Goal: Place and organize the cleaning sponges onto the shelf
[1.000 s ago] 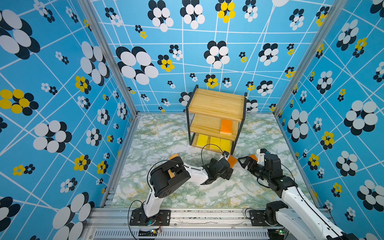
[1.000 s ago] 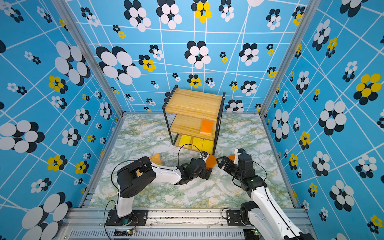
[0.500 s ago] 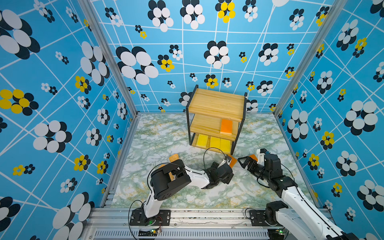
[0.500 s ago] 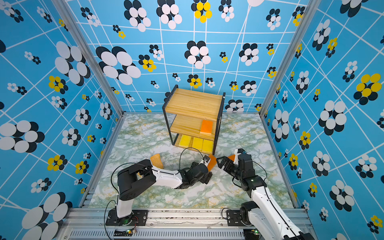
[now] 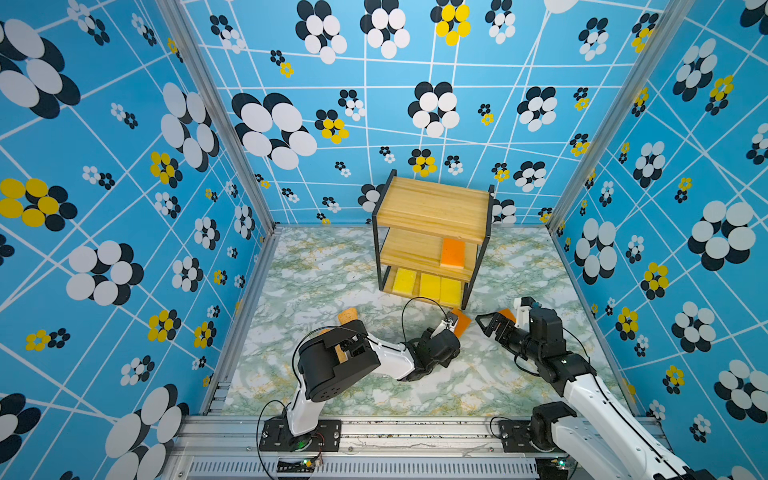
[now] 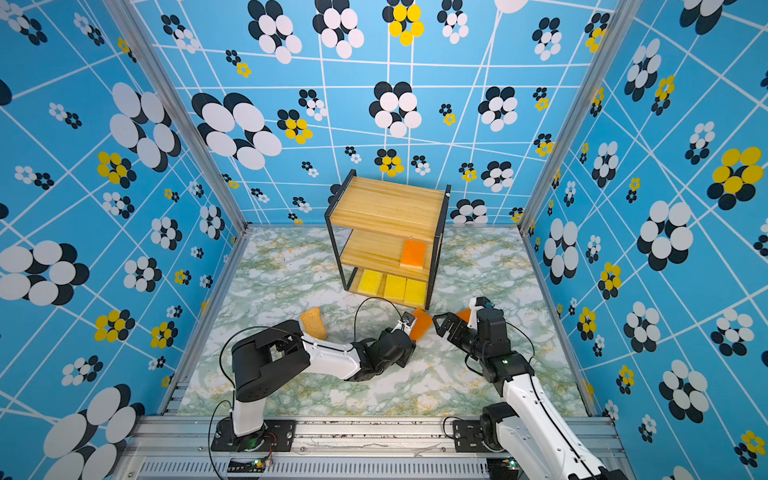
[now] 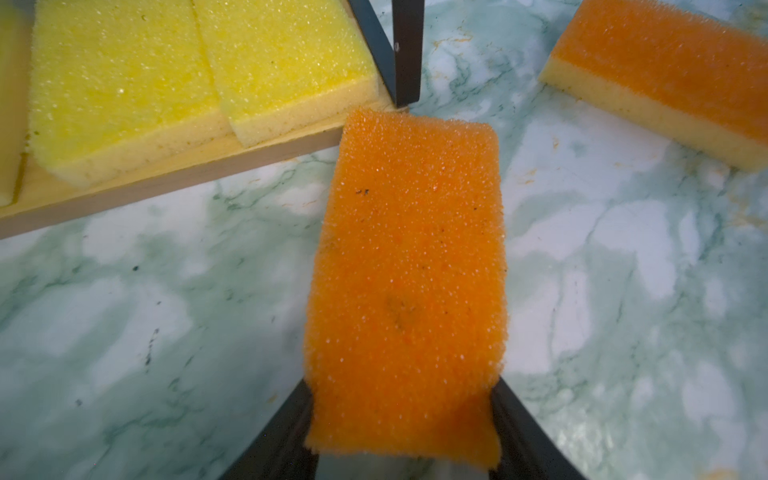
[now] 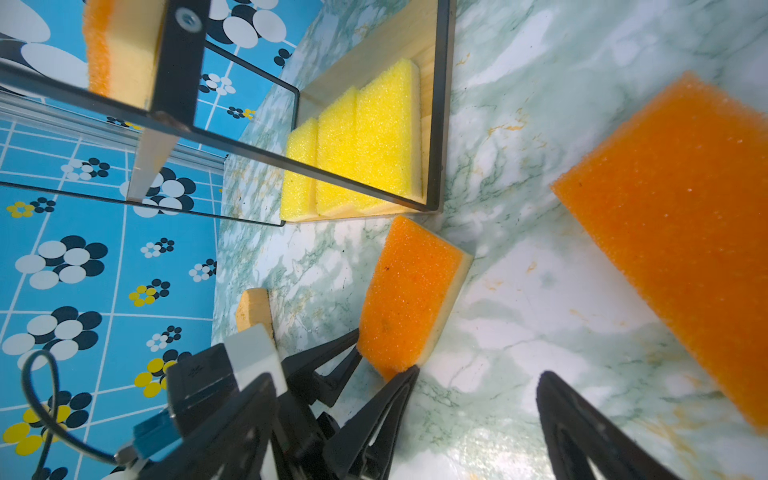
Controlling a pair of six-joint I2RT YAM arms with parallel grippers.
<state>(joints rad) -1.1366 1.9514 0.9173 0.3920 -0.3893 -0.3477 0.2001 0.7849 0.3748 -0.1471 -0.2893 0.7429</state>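
Three yellow sponges lie side by side, filling the bottom board of the shelf. One orange sponge rests at the right end of the middle board. The shelf stands toward the back of the marble-patterned floor, enclosed by blue flower-print walls.

Just in front of the shelf's right front leg, the left gripper pinches a second orange sponge by its near end. One finger presses on each long side. This sponge lies flat on the floor. Its far end reaches right up to the leg and the corner of the bottom board, so the black frame stands directly in its way.

A third orange sponge lies flat on the floor, well apart from the held one and close beside the right gripper. That gripper's jaws are spread with only bare floor between them. It points toward the left gripper, and the two are near each other but not touching.

A tan porous sponge lies on the floor behind the left arm's elbow, which partly hides it in a top view.
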